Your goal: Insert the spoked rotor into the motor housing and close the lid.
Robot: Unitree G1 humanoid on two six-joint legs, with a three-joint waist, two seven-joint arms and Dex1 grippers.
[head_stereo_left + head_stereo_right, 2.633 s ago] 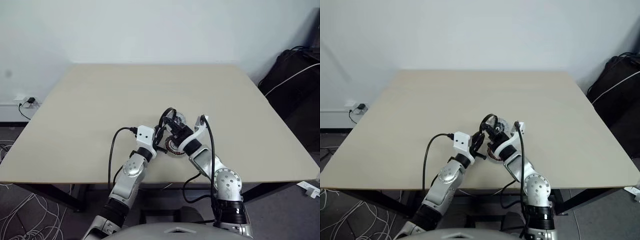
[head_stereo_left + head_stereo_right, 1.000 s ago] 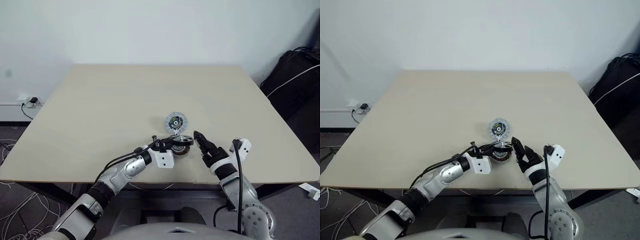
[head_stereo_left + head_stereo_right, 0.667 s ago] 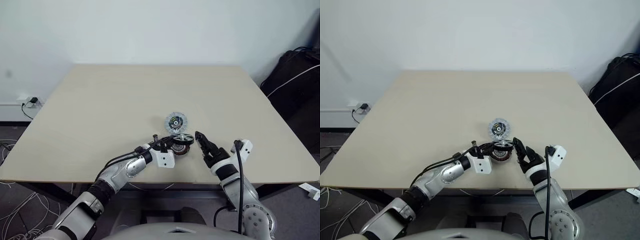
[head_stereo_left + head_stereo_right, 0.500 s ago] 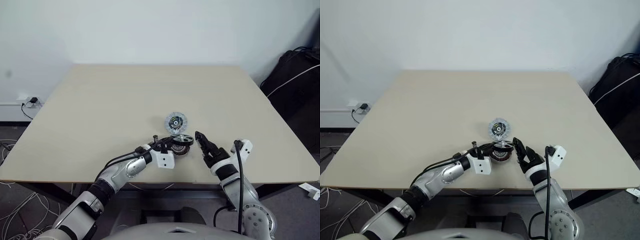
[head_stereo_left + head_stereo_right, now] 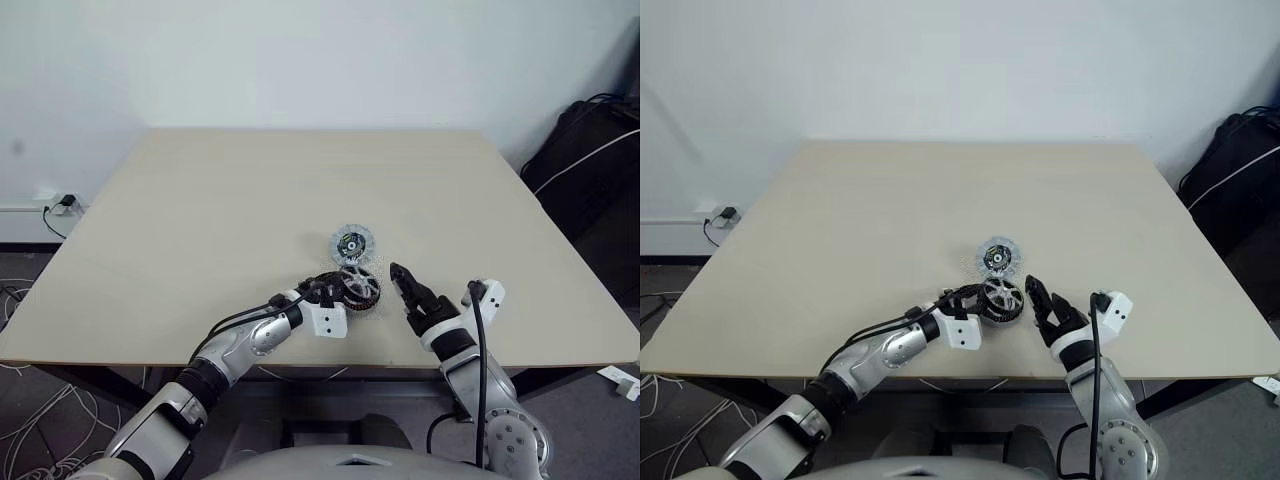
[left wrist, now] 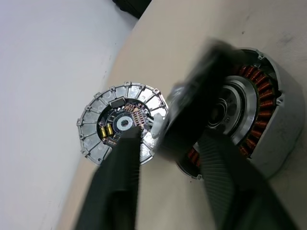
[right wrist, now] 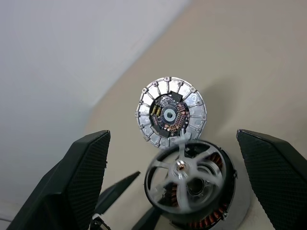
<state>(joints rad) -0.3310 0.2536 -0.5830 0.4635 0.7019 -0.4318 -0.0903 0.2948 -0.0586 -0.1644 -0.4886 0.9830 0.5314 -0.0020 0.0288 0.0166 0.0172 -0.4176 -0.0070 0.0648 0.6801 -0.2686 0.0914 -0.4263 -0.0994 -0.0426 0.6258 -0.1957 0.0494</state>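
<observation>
The motor housing (image 6: pixel 271 120), a grey shell with copper coils, sits near the table's front edge. The spoked rotor (image 5: pixel 359 287) is tilted on it, spoked face showing, not seated flat; it looks blurred in the left wrist view. My left gripper (image 5: pixel 325 289) is right beside the rotor with its fingers (image 6: pixel 120 187) spread apart, open. The lid (image 5: pixel 351 243) lies just behind the housing, inner face with dark hub up. Just right of the housing, my right gripper (image 5: pixel 408 294) is open, its fingers (image 7: pixel 72 182) wide apart.
The beige table (image 5: pixel 200 220) is bare around the parts, which lie close to its front edge. A black bag (image 5: pixel 590 160) stands on the floor off the right side. Cables and a wall socket (image 5: pixel 55 203) lie off the left.
My left gripper held the rotor steeply tilted over the housing; its fingers have now spread and the rotor has tipped down towards flat on the housing, still tilted. The right arm has moved to the right and its gripper has opened wide.
</observation>
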